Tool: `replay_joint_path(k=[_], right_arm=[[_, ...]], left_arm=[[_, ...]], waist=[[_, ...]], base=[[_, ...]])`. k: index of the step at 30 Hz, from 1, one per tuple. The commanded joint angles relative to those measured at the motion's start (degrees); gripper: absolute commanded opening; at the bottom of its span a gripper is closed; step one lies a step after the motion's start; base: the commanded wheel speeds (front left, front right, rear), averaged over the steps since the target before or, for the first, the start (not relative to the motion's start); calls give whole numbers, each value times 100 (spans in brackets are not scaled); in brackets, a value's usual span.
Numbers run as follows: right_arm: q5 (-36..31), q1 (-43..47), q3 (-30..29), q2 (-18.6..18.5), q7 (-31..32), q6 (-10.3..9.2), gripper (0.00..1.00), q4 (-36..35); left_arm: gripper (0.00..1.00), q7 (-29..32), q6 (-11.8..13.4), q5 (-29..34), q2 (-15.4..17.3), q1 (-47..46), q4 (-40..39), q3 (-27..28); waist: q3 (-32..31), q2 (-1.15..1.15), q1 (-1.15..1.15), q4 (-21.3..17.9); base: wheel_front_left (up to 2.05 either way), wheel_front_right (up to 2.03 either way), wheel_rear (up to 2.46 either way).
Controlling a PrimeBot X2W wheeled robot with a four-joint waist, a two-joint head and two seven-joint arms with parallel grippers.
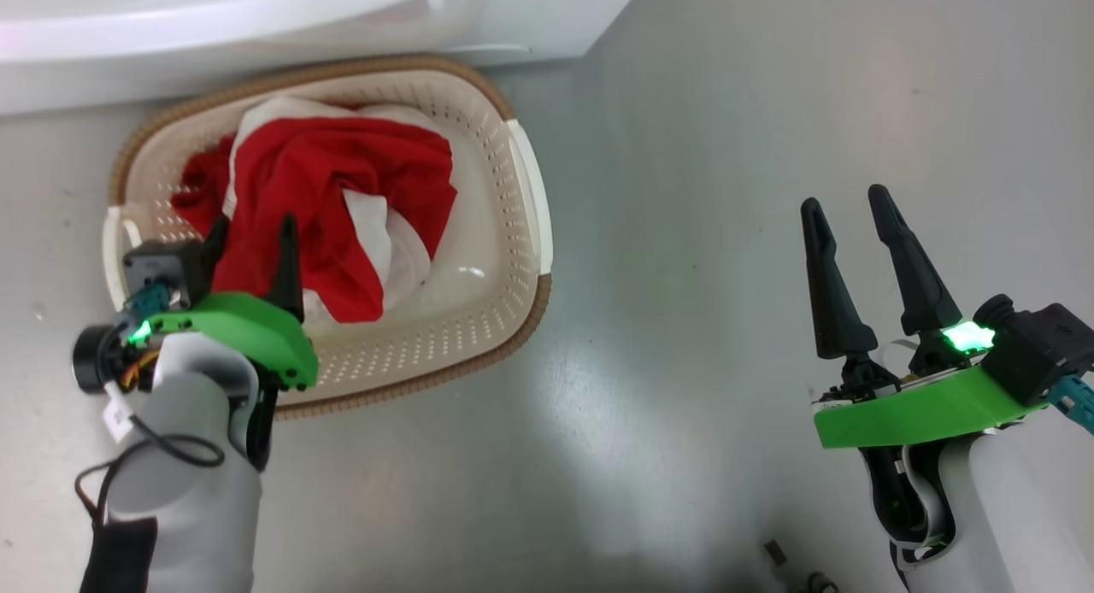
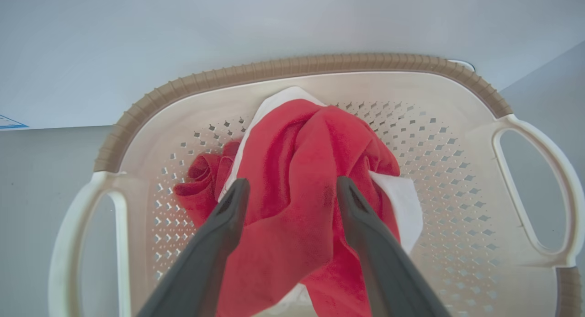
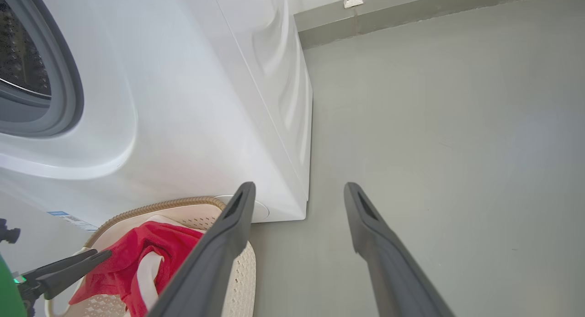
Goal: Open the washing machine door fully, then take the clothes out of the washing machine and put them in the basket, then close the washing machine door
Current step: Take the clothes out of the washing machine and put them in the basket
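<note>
My left claw (image 1: 254, 227) hangs over the basket (image 1: 504, 234) with its fingers spread wide, gripping nothing, and the red-and-white clothes (image 1: 342, 174) are heaped inside right under the tips. Over on the other side my right claw (image 1: 846, 202) is wide too, above the floor (image 1: 684, 362). The washing machine (image 1: 256, 20) sits just behind the basket.

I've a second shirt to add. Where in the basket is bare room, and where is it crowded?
Free: the right half of the basket, between the clothes and the right-hand handle; also the floor between basket and right gripper. Crowded: the left half, where the clothes pile up under the open left gripper.
</note>
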Motion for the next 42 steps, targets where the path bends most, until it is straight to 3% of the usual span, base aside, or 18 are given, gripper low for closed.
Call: replay_joint_path(k=[1, 24, 42], right_arm=[[8, 111, 103, 4, -36, 43, 100, -94], [-142, 848, 45, -59, -36, 43, 100, 282], [-136, 1520, -25, -226, -36, 43, 100, 371]], left_arm=[[100, -29, -23, -69, 146, 306, -102, 137], [100, -29, -32, -552, 67, 1997, -1958, -59], [100, -29, -33, -568, 65, 3077, -3443, -203]], waist=[[-145, 0, 0, 25], [-2206, 0, 0, 335], [-3155, 0, 0, 513]], base=[[0, 0, 0], [0, 0, 0], [0, 0, 0]])
